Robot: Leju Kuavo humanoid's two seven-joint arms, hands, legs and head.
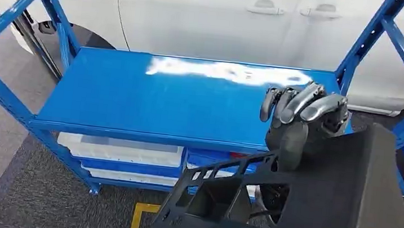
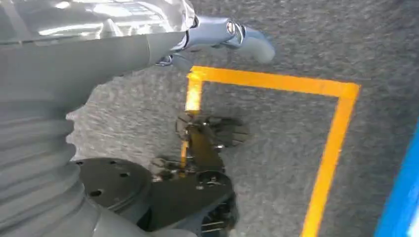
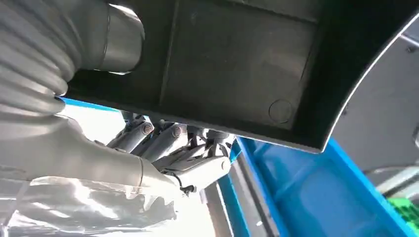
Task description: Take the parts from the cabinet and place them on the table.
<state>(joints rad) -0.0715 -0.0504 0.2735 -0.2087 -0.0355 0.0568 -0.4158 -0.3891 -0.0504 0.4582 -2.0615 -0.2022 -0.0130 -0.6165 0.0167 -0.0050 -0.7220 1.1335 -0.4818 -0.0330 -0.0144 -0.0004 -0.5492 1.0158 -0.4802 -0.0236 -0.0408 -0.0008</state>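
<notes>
The right hand [image 1: 301,121] grips a big black plastic part [image 1: 314,211] by its upper edge; the fingers are curled over the edge and the thumb presses from the near side. In the right wrist view the fingers [image 3: 163,140] lie close together beside the dark wall of the part [image 3: 237,64]. The part is in the air in front of the robot, low and to the right, near the front edge of the blue shelf [image 1: 156,95], and it does not seem to touch the shelf.

The step in hand appears to be the carrying of the part: it is gripped but not yet put down anywhere. The next move probably calls for bringing it to the table and lowering it flat before the fingers let go. The part is wide and held at one edge only, so it may swing or tilt.

The left hand [image 2: 222,34] hangs down over the floor; whether its fingers are spread cannot be told.

The shelf top is bare and shiny. Under it stand pale bins [image 1: 122,150]. Behind the rack is a white car [image 1: 227,15]. The floor is grey carpet [image 2: 276,138] with a yellow line [image 2: 276,85].
</notes>
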